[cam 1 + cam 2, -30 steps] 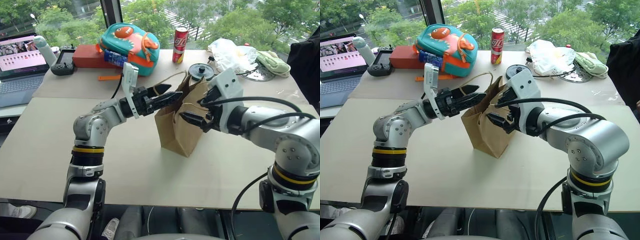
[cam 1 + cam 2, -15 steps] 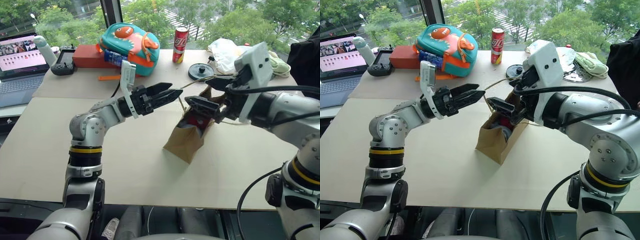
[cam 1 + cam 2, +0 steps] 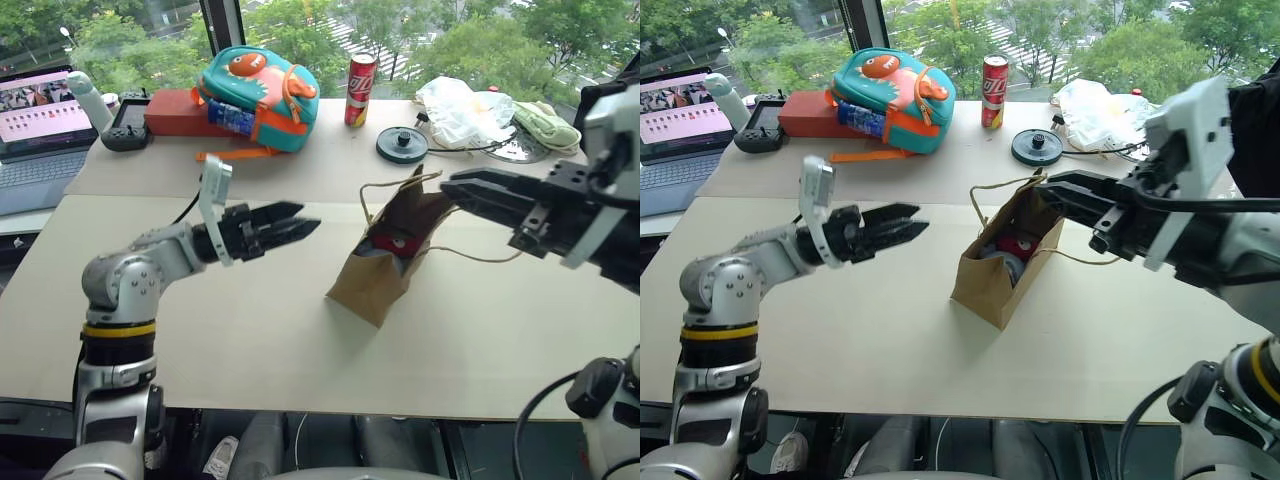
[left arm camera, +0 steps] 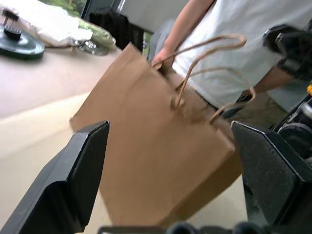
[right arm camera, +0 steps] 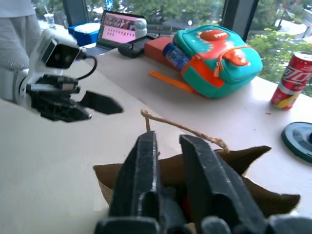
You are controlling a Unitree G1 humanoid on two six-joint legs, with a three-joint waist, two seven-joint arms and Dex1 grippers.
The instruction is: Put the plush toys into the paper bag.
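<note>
- The right gripper (image 3: 1052,184) hangs just above the paper bag (image 3: 995,272), by its open mouth; its fingers (image 5: 146,168) are closed together with nothing between them
- The left gripper (image 3: 296,222) is held level, well to the bag's left and pointing toward it; its fingers (image 4: 73,180) are spread wide and empty, with the bag framed between them but apart from both
- The bag stands on the table (image 3: 250,330), leaning, its mouth open toward the right gripper; one cord handle (image 3: 400,185) arches over the top, the other trails loose on the bag's right side
- Inside the bag the red plush toy (image 3: 395,243) shows near the mouth, and the greyish plush toy (image 3: 1002,263) lies just below it
- Behind the bag, well apart from it, are a teal backpack (image 3: 258,92), a red can (image 3: 360,89) and a white plastic bag (image 3: 462,108)
- Judging by this, both toys are already in the bag and no toy lies loose on the table; the task looks essentially done
</note>
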